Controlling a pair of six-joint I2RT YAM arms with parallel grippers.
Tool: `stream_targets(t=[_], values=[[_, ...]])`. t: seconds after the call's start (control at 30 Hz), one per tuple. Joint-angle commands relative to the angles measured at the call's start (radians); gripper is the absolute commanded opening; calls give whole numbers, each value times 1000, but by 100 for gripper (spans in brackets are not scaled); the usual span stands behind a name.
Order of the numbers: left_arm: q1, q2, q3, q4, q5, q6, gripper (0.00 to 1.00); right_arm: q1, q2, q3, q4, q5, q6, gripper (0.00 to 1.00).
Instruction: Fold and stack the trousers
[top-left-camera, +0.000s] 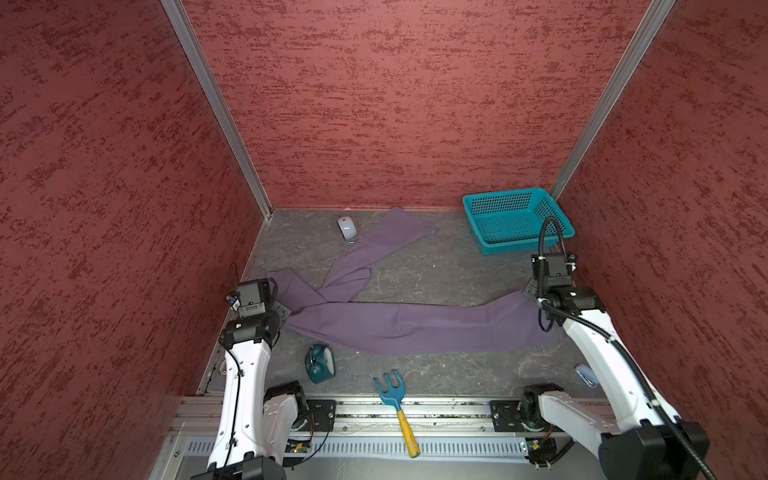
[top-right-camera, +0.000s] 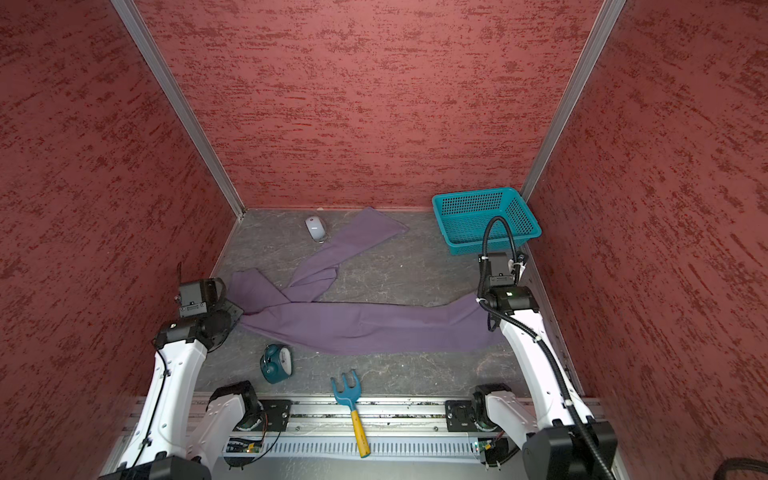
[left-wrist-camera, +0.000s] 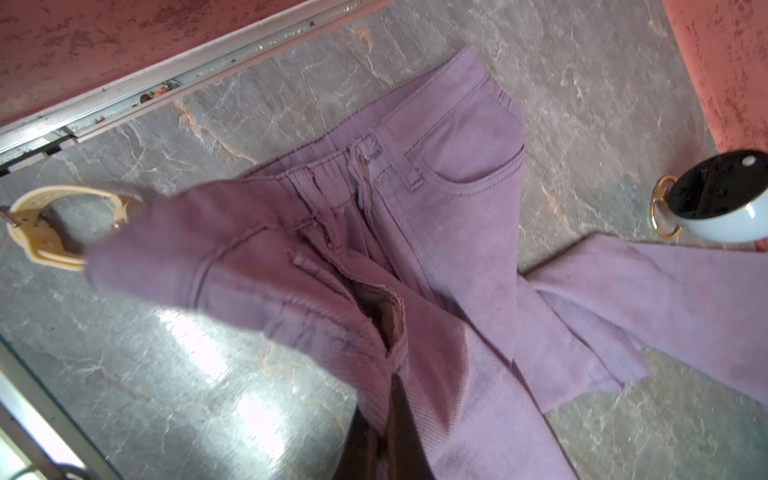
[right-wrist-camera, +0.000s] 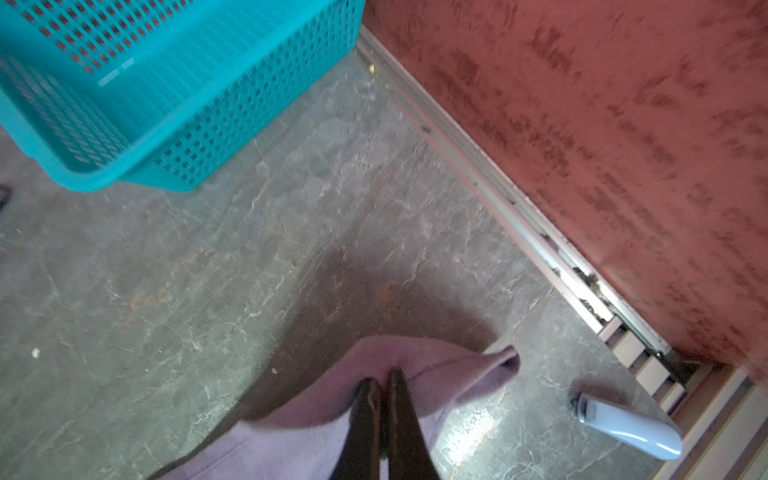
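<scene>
1. Trousers (top-left-camera: 399, 328): one pair, lying on the tabletop (top-left-camera: 436, 266) and spread leftward from the basket (top-left-camera: 517, 218). One leg runs taut from its hem, just in front of the basket, to the waist far left of it. The other leg is twisted and ends left of the basket, beside the mouse (top-left-camera: 347, 227).
2. Left pincer (left-wrist-camera: 384, 411): pressed together on the waist cloth. Right pincer (right-wrist-camera: 384, 380): pinching the hem of the taut leg.
3. Step in hand (judged): straightening the pair before the first fold. To do it well, raise both ends level, pull evenly, and lay the held leg over the free one, seam to seam. The twist in the free leg wants smoothing first. The sweep should clear the clock (top-left-camera: 319, 363) and rake (top-left-camera: 392, 395).
4. Count: trousers 1; basket 1; pincers 2; mouse 1; clock 1; rake 1; small pale object (top-left-camera: 585, 375) (kind unclear) 1.
</scene>
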Motion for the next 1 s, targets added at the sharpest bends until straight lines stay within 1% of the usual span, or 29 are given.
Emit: stream_targets(t=[0.0,0.03,0.07,0.1,0.13,0.17,0.23,0.27,0.33,0.4,0.47,0.5,0.57,0.63,0.7,0.77,0.9,0.97], values=[[10,63,31,97,-1,-5,8,-5,41,-12,151,-65,8,0],[10,90,39,103,9,-1,13,-4,64,-16,163,-80,3,0],[10,118,46,101,15,-1,22,-4,81,-17,173,-96,-1,10],[10,135,53,98,23,-2,34,-4,94,-20,183,-107,-7,25],[11,147,56,96,31,-6,44,-4,103,-18,193,-116,-12,41],[14,150,62,94,37,-10,53,-4,107,-12,204,-126,-18,51],[19,135,79,94,41,-14,67,8,102,5,244,-162,-47,58],[21,123,93,95,37,-17,71,28,102,22,268,-169,-70,59],[22,107,132,101,24,-21,72,106,126,69,314,-161,-133,62],[22,110,174,112,24,-27,72,217,190,129,354,-132,-204,64],[20,129,211,113,32,-39,72,320,283,199,394,-124,-265,67],[19,139,227,117,41,-44,70,361,341,239,413,-135,-290,68],[17,153,243,128,58,-57,65,415,480,325,431,-158,-320,70],[10,155,248,141,69,-71,59,448,617,423,456,-207,-353,71],[-4,152,249,143,70,-77,57,470,736,505,489,-251,-381,73],[-12,150,248,138,67,-68,57,472,857,606,489,-315,-390,74],[-11,149,232,123,49,-47,57,471,1075,849,419,-373,-393,77],[-9,143,213,134,50,-42,62,472,1166,967,370,-379,-387,80]])
